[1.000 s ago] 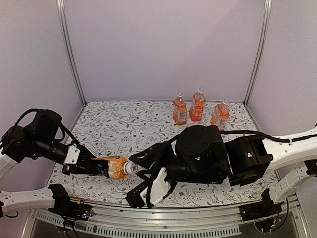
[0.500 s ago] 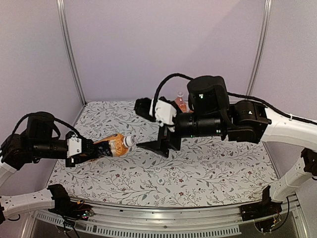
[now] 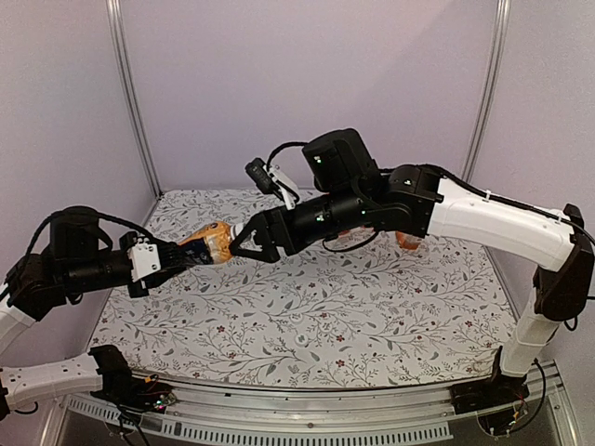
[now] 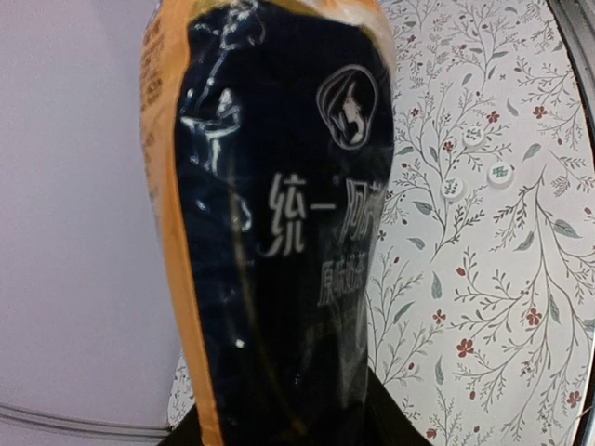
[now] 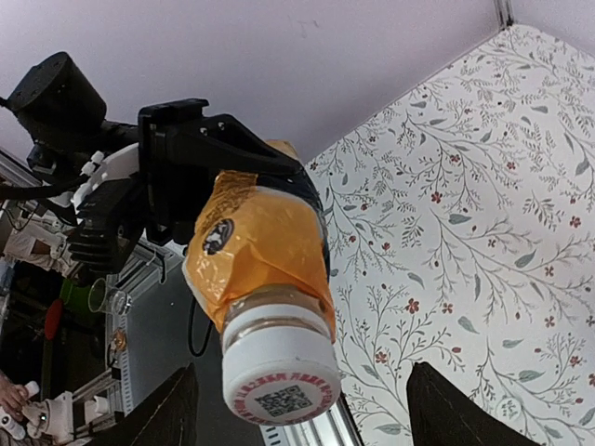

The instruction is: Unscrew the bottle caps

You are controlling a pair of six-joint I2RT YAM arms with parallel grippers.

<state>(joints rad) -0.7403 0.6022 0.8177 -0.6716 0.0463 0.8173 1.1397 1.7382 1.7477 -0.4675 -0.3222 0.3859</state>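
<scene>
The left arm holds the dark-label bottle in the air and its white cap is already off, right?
No, the small white round plastic cap is still on the clear plastic dark-labelled bottle; the right wrist view shows it. The left end effector does hold it aloft.

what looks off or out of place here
Only the dark-labelled bottle: it lies sideways in mid-air, clamped in the left gripper, rather than standing. Its white cap is on, between the open jaws of the right gripper. No spill or damage shows.
</scene>
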